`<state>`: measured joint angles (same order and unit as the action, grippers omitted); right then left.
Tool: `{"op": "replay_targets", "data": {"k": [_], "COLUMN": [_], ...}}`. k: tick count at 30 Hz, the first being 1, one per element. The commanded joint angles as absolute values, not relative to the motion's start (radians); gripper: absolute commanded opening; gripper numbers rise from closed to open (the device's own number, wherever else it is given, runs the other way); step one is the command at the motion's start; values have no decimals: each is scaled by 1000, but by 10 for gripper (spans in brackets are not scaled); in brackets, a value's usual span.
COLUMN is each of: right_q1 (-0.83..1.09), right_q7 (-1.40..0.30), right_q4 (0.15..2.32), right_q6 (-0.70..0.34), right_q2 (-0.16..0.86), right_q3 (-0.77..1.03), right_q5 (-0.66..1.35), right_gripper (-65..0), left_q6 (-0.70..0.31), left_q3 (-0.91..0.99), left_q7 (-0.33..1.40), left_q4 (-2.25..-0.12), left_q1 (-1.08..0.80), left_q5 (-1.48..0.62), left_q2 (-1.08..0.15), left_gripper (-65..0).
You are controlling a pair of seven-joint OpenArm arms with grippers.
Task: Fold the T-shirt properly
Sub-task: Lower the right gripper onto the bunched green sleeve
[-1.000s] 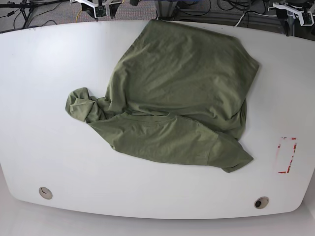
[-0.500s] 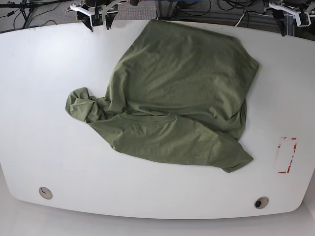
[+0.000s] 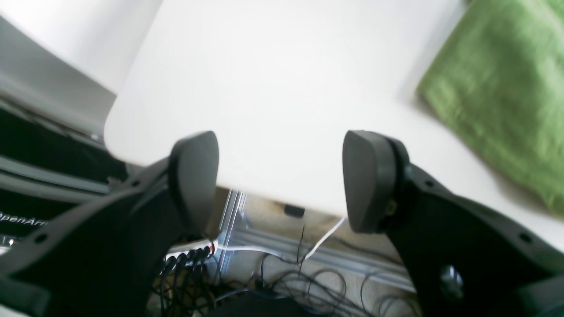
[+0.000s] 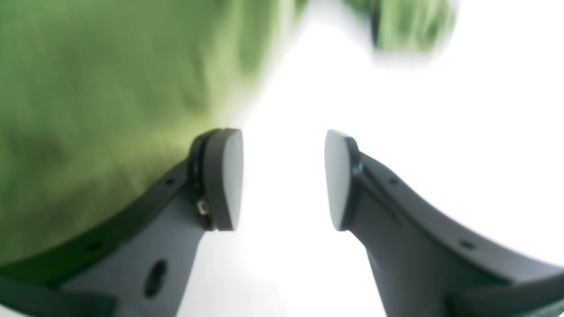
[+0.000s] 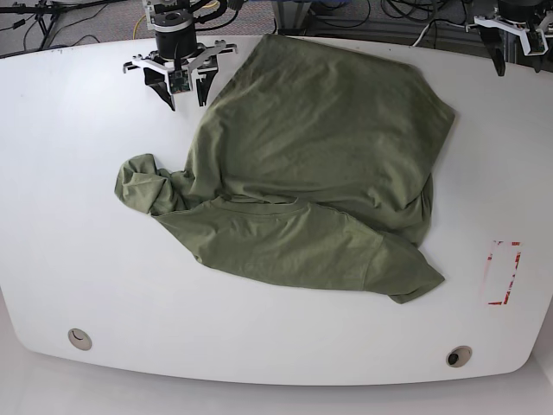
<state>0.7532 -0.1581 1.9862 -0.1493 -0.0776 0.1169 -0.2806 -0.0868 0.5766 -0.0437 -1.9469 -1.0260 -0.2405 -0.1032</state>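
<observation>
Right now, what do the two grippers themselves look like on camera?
Both have dark grey-black two-finger jaws with flat rounded pads and small holes along the fingers. The right gripper sits under a black cylindrical wrist with white brackets; the left gripper looks alike.

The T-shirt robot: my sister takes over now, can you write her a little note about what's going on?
Right gripper: open, holding nothing, hanging over the table just beside the far edge of the T-shirt.
Left gripper: open, holding nothing, at the far corner of the table, away from the shirt.
The T-shirt lies crumpled in the middle of the table, its body flopped over itself, one sleeve bunched near the right arm's side and the other sleeve pointing toward the near edge.
Done: no neat fold yet.
Left: spread it flat, fold the sleeves and sides in, then fold it in half.
</observation>
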Motion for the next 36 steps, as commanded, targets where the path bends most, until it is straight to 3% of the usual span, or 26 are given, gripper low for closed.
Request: {"op": "replay_targets", "data": {"k": [1,17,36], "right_q1": [751,558,437], "right_q7": [-156,-294,-400], "right_q4": [1997,1997,1962], "right_q6": [-146,-209,-205], "right_q2": [-80,-109,-95], "right_q3": [106,53,-22], "right_q5": [-272,-265,-258], "right_gripper": [-362,-357,-341], "left_q6": [-78,-81,-91], "left_q3": [592,594,589], "left_q7": [-64,-60,-53], "left_q4": [-1952,-1980,-1975], "left_q1": [-1023,-1008,-1006], "left_q5": [-234,-238,-234], "left_q2": [-106,-107,-123], "left_gripper": [-230,-236,-237]}}
